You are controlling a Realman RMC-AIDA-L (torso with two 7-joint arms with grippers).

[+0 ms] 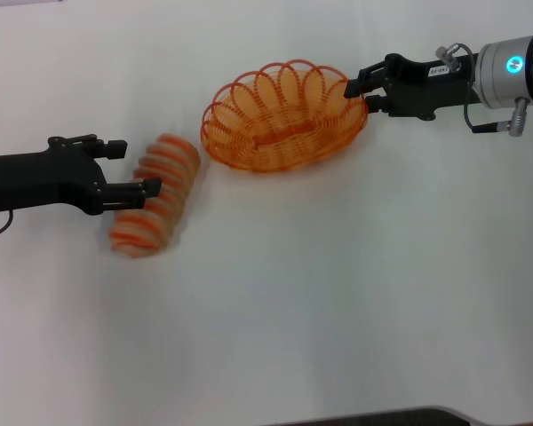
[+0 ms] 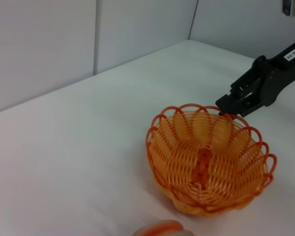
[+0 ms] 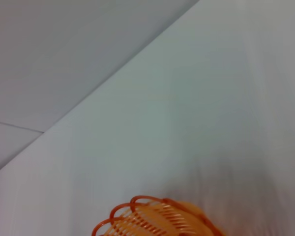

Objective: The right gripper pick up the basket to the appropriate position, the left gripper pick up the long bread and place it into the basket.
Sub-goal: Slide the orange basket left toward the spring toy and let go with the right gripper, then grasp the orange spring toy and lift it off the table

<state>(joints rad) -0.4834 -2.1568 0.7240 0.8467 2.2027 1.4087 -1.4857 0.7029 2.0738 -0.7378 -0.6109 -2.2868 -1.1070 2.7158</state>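
The orange wire basket [image 1: 282, 120] sits at the back middle of the white table. My right gripper [image 1: 357, 96] comes in from the right and is opening at the basket's right rim. This also shows in the left wrist view, where the right gripper [image 2: 225, 107] meets the basket [image 2: 206, 162]. The basket's rim shows in the right wrist view [image 3: 152, 221]. The striped long bread [image 1: 160, 200] lies at an angle left of the basket. My left gripper [image 1: 135, 167] is open at the bread's left side, with one finger over the loaf. The bread's tip [image 2: 160, 229] shows in the left wrist view.
The white table [image 1: 338, 293] stretches in front of the basket and bread. Grey walls [image 2: 64, 44] stand behind the table in the left wrist view. A dark edge [image 1: 400, 417] runs along the table's near side.
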